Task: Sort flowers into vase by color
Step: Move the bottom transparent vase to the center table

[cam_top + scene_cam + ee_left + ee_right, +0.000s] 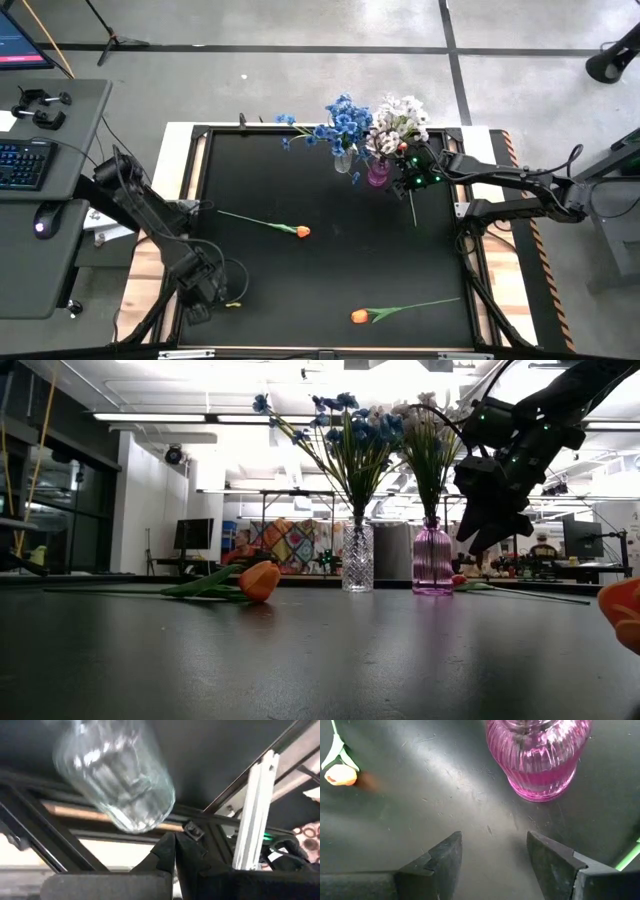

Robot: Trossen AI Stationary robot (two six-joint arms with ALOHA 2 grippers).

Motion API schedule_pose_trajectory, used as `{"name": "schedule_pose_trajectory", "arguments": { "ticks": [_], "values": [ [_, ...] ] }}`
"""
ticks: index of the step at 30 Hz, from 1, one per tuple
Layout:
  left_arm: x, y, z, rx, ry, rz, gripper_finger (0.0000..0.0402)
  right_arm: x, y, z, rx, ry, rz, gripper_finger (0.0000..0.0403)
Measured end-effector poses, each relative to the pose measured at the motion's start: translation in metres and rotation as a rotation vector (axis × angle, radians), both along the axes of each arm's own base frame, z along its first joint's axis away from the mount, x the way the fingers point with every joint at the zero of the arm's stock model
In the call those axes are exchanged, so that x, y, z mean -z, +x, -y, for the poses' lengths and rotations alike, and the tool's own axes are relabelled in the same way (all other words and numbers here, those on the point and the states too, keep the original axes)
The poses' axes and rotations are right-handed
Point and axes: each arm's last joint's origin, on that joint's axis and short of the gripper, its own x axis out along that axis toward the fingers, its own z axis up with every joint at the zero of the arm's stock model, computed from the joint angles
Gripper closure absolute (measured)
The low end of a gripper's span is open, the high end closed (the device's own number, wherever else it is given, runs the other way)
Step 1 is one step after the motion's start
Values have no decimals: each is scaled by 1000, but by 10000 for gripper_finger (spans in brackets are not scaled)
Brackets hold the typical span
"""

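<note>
We see our right gripper [492, 852], fingers apart and empty, hovering beside the pink vase [537, 757] of white flowers [398, 120]; three tulips [302, 231] lie on the table [330, 280]. Our left gripper [175, 851] waits, pinched together.

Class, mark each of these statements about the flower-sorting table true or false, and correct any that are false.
1. The blue flowers stand in the clear vase. True.
2. The white flowers stand in a green vase. False: they stand in the pink vase.
3. Three tulips lie on the table. True.
4. The right gripper holds a tulip. False: its jaws are open and empty, beside the pink vase.
5. The left gripper is wide open. False: it is shut, at the table's near-left corner.
</note>
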Motion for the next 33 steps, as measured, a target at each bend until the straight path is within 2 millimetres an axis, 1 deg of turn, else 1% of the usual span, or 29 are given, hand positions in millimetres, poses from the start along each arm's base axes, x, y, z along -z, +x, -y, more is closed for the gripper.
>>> {"name": "schedule_pose_trajectory", "arguments": {
  "ticks": [6,11,18,23,24,26,28,30,33],
  "values": [
    [15,-21,6,-51,11,-152,401,0,0,0,0,-1,2,194],
    [27,-25,8,-73,1,-141,401,0,0,0,0,-2,2,194],
    [40,-30,-1,-92,55,-138,401,0,0,0,-2,-4,3,194],
    [42,-20,-11,-94,53,-97,401,0,0,0,2,-2,4,194],
    [42,-17,-13,-99,59,-79,401,0,0,0,3,-2,6,194],
    [46,-8,-18,-111,101,11,401,-1,1,1,4,-5,12,194],
    [47,-3,-25,-124,132,46,401,-1,1,1,11,-2,16,194],
    [45,5,-28,-135,109,84,401,-1,2,1,13,-4,22,194],
    [46,13,-38,-147,118,109,401,-2,2,1,18,-4,30,194]
  ]
}}
